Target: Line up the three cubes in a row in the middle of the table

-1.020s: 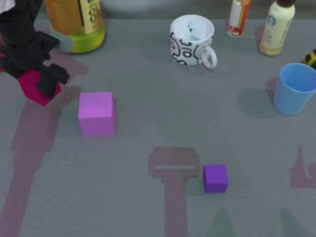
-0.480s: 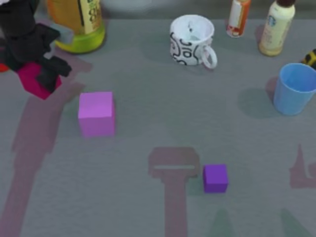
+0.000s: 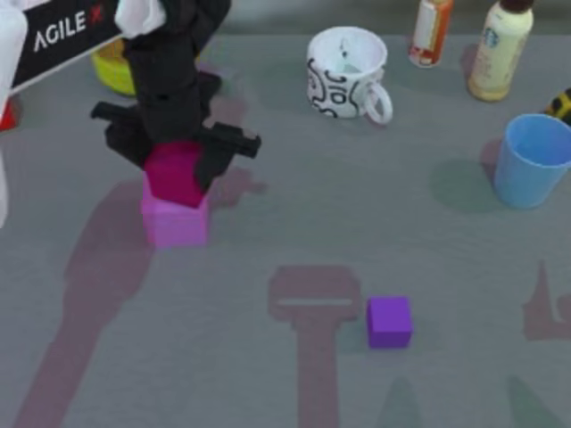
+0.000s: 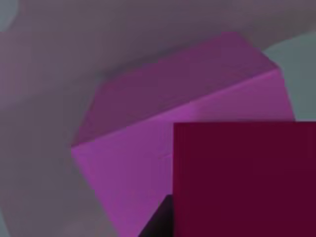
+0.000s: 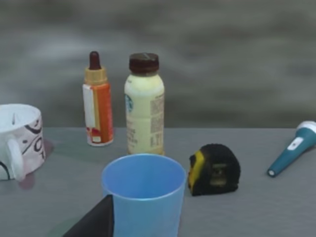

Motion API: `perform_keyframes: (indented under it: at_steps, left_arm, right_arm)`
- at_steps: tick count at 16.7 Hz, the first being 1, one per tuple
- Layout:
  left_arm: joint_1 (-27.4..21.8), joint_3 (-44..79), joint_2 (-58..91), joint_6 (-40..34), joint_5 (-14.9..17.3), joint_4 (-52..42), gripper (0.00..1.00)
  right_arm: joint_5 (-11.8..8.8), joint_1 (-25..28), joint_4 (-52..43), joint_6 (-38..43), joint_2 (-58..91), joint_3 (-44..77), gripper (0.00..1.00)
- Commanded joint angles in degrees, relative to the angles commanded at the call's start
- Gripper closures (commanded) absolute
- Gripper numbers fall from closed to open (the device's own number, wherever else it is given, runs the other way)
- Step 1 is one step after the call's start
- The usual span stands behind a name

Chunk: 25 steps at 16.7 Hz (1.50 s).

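Magenta cube (image 3: 174, 172) sits clamped in the left pincer (image 3: 176, 153), carried above the surface (image 3: 268, 223) at about ten o'clock from its middle. Directly beneath it lies the large pink-violet cube (image 3: 174, 223), resting on the surface; in the top view the held cube overlaps the pink one's far edge, and the left wrist view shows the magenta face (image 4: 244, 177) in front of the pink-violet block (image 4: 148, 148), close to it. Whether the two touch cannot be told.

The small purple cube (image 3: 389, 322) rests at roughly five o'clock from the surface's middle, well apart from the other two.

The relation that matters: the row's place, the middle of the surface, lies toward four o'clock from the left pincer, with the pink cube right below the load. The carry probably has to clear that block before lowering, or the magenta cube could knock it.

The left arm is far nearer to both pink and magenta cubes. The right pincer is not seen in the top view; its wrist view faces a blue cup (image 5: 143, 195) and bottles.
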Motion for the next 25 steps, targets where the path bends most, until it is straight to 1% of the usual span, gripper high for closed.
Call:
perform_keyframes:
  at_steps: [6, 8, 10, 13, 19, 25]
  left_arm:
    - [-17.0, -6.9, -4.8, -31.7, -0.3, 0.9, 1.00]
    - [-21.7, -8.9, -6.7, -39.5, -0.5, 1.6, 1.00]
    - [-25.3, -10.5, -8.4, -44.7, -0.7, 2.2, 1.00]
    - [-27.8, -11.7, -9.7, -48.1, -0.9, 2.8, 1.00]
    - [-27.5, -12.3, -9.2, -47.9, -0.9, 3.7, 1.00]
    - [-27.4, -20.3, -6.1, -47.6, -0.8, 15.4, 1.00]
  right_arm:
    - [0.0, 0.0, 0.0, 0.0, 0.0, 0.0, 0.00]
    - [0.0, 0.0, 0.0, 0.0, 0.0, 0.0, 0.00]
    - [0.0, 0.0, 0.0, 0.0, 0.0, 0.0, 0.00]
    - [0.0, 0.0, 0.0, 0.0, 0.0, 0.0, 0.00]
    - [0.0, 0.0, 0.0, 0.0, 0.0, 0.0, 0.00]
    - [0.0, 0.0, 0.0, 0.0, 0.0, 0.0, 0.00]
